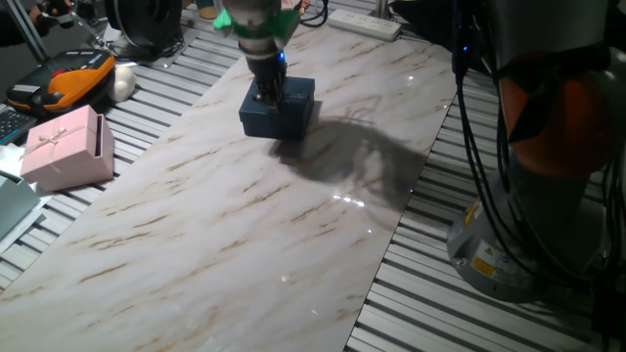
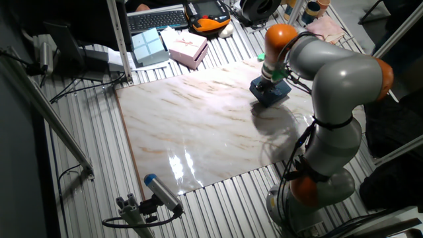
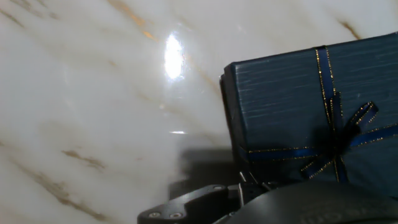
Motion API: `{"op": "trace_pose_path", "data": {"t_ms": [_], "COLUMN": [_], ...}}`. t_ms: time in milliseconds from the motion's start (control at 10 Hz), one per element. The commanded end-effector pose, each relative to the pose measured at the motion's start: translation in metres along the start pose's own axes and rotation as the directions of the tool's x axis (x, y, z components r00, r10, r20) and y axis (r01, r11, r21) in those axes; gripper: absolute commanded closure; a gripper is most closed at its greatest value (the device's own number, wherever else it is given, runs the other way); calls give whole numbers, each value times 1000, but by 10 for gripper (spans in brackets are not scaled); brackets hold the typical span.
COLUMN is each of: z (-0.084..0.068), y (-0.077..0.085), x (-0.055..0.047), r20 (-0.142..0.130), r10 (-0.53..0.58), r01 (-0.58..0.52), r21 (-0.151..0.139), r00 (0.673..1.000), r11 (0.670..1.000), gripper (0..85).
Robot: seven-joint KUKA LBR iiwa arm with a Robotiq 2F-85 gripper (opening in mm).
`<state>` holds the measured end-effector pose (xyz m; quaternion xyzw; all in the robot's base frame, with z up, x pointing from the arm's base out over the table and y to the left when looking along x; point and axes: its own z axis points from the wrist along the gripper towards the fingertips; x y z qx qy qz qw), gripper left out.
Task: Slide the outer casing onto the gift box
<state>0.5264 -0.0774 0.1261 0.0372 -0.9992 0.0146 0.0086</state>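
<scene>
The outer casing (image 1: 284,106) is a dark navy square block just above the marble board, far centre. It also shows in the other fixed view (image 2: 271,91). The hand view shows its top face (image 3: 298,112) with a thin blue-and-gold ribbon bow. My gripper (image 1: 268,94) points straight down, its fingers at the casing's near-left part; it shows in the other fixed view too (image 2: 267,80). The fingertips are hidden, so I cannot tell whether they clamp anything. The plain inner gift box does not show apart from the casing.
A pink bow-topped box (image 1: 67,147) stands left of the marble board (image 1: 254,225) on the slatted table. Cluttered tools and a keyboard (image 2: 153,18) lie at the far edge. The arm's base (image 1: 528,196) stands to the right.
</scene>
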Motion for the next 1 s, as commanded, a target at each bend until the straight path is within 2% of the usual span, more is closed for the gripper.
{"op": "trace_pose_path", "data": {"t_ms": [0, 300, 400, 500, 700, 900], "z": [-6, -35, -47, -52, -55, -54], "y": [1, 7, 12, 19, 27, 31], "x": [3, 20, 28, 33, 43, 47], "r20": [-1, 8, 17, 24, 45, 53], "r10": [21, 86, 108, 123, 140, 142], "r01": [-22, -85, -106, -121, -137, -137], "r21": [-16, -64, -66, -72, -80, -86], "r00": [1000, 996, 994, 992, 989, 988], "r11": [1000, 994, 992, 990, 987, 987], "gripper": [850, 850, 850, 850, 850, 850]}}
